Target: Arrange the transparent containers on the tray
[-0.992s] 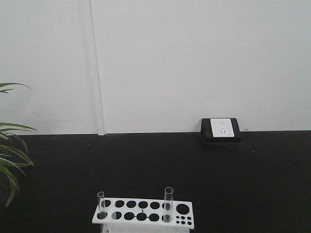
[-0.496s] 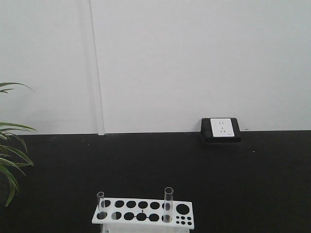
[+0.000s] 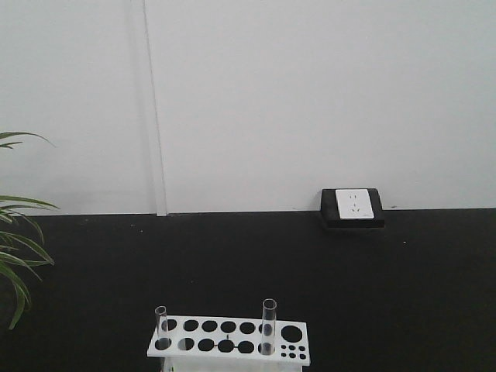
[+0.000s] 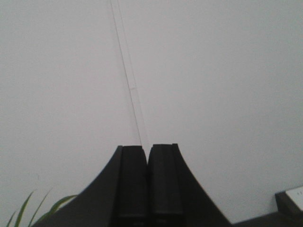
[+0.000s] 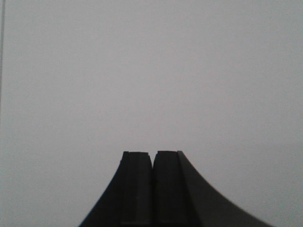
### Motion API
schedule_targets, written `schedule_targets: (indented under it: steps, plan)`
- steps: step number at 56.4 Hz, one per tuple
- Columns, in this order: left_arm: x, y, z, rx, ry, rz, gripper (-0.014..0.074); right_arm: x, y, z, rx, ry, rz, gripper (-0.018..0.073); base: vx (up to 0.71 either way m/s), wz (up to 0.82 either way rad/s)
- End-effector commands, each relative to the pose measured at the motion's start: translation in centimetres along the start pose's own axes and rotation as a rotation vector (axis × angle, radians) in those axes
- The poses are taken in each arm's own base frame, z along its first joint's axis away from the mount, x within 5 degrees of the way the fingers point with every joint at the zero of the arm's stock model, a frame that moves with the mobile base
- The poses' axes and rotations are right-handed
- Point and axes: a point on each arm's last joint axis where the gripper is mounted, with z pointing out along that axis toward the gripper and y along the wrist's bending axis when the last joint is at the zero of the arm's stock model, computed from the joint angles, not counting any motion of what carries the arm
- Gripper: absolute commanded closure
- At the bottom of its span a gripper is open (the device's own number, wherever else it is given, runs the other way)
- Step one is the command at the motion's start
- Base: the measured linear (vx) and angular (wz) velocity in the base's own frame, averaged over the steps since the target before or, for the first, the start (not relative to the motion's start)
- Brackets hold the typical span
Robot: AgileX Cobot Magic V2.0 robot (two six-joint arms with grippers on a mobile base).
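Observation:
Two transparent containers stand upright in a white holed rack (image 3: pixel 229 341) at the bottom of the front view: a short-looking tube (image 3: pixel 161 324) at the rack's left end and a taller tube (image 3: pixel 268 322) right of its middle. The tray is out of view. Neither gripper shows in the front view. My left gripper (image 4: pixel 147 150) is shut, its black fingers pressed together with nothing between them, and it faces the white wall. In its own wrist view my right gripper (image 5: pixel 153 155) is also shut and empty against the bare wall.
A black surface runs behind the rack to a white wall. A white socket on a black box (image 3: pixel 353 206) sits at the wall's foot, right of centre. Green plant leaves (image 3: pixel 15 256) reach in from the left edge; a leaf tip (image 4: pixel 28 213) also shows at the left wrist view's bottom left.

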Motion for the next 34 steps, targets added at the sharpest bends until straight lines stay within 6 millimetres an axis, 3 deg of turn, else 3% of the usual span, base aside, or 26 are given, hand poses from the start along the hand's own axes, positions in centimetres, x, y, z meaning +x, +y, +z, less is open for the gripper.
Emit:
schedule_targets:
  steps: [1,6,17,28,34]
  plan:
    - [-0.5,0.0,3.7,0.004,0.005,-0.005,0.0597,-0.6,-0.1,3.6,0.009,0.004,-0.012,0.0571,0.00,0.00]
    - [0.8,-0.2,5.9,0.011,0.067,-0.005,0.0597,0.9,-0.1,5.6,0.008,0.072,0.001,0.0571,0.00,0.00]
    - [2.9,-0.4,8.4,0.016,0.113,-0.005,0.0593,3.9,0.0,8.1,0.007,0.185,0.001,0.0566,0.00,0.00]
    - [3.6,-0.5,9.0,0.014,0.139,-0.079,0.0551,4.6,0.0,8.5,0.005,0.225,0.001,0.0523,0.00,0.00]
    - [3.6,-0.5,9.0,0.011,0.140,-0.129,0.0488,4.6,0.0,8.5,0.005,0.220,0.002,0.0450,0.00,0.00]
